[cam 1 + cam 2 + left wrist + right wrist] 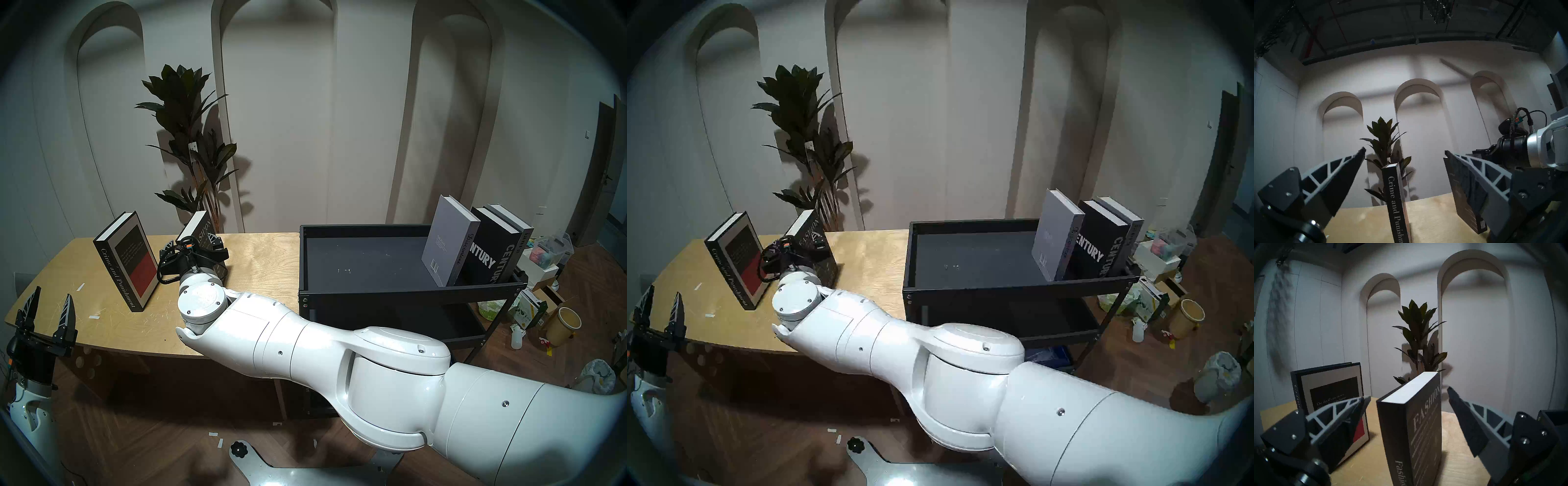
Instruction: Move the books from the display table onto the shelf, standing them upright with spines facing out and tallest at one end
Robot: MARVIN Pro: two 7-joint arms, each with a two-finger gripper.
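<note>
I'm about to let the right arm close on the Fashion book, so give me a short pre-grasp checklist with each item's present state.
1. right gripper open wide enough: ok.
2. Fashion book between the fingers, spine toward the camera: ok.
3. Fashion book upright on the display table: ok.
4. Crime and Punishment clear of the fingers: apart, but close to one; cannot tell.
5. left gripper open and away from both books: ok.
6. Free space on the shelf beside Discontent: ok.

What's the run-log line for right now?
right gripper: open, straddling Fashion book | left gripper: open, moving | Crime and Punishment: on table | cart: three books
</note>
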